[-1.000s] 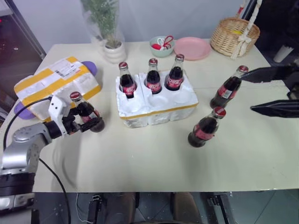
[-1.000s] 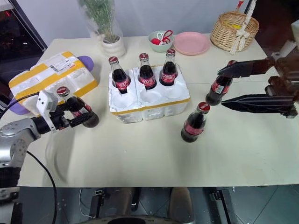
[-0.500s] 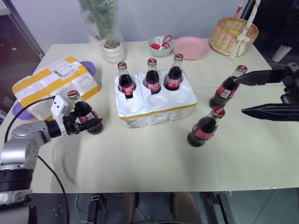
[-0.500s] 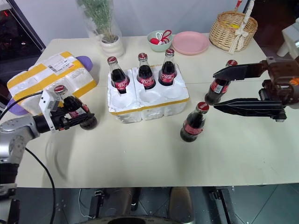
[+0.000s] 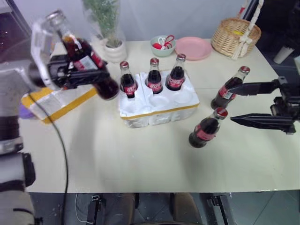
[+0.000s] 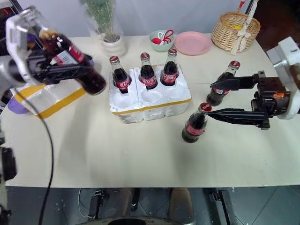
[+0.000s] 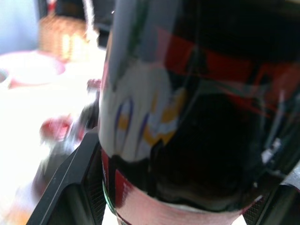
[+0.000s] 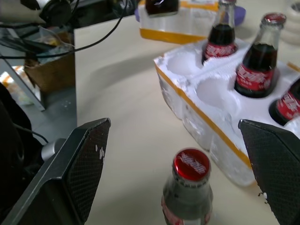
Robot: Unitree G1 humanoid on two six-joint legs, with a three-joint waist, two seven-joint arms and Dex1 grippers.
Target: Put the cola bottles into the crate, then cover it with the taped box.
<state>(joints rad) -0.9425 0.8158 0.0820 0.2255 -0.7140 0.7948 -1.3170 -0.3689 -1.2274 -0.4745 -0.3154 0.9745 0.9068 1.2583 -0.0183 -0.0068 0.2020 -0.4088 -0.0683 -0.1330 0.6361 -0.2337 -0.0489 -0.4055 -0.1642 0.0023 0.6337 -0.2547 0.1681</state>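
My left gripper [image 5: 96, 76] is shut on a cola bottle [image 5: 84, 58] and holds it tilted, high above the table, left of the crate; the bottle's dark body [image 7: 197, 117] sits between the fingers. The white foam crate [image 5: 159, 110] stands mid-table with three cola bottles [image 5: 153, 78] in its back wells and its front wells bare. Two more bottles stand on the table to the right, one further back [image 5: 228, 90] and one nearer [image 5: 205, 130]. My right gripper [image 5: 230, 104] is open beside them, and nothing is between its fingers. The taped box [image 5: 56, 101] is partly hidden behind my left arm.
Along the table's far edge stand a potted plant [image 5: 115, 49], a small bowl with red-handled scissors [image 5: 162, 45], a pink plate [image 5: 193, 48] and a wicker basket [image 5: 235, 36]. A purple object [image 5: 24, 111] pokes out from under the taped box.
My left gripper closed on the bottle on the table and has lifted it high, drifting right toward the crate. The right gripper has shifted a little toward the two standing bottles.
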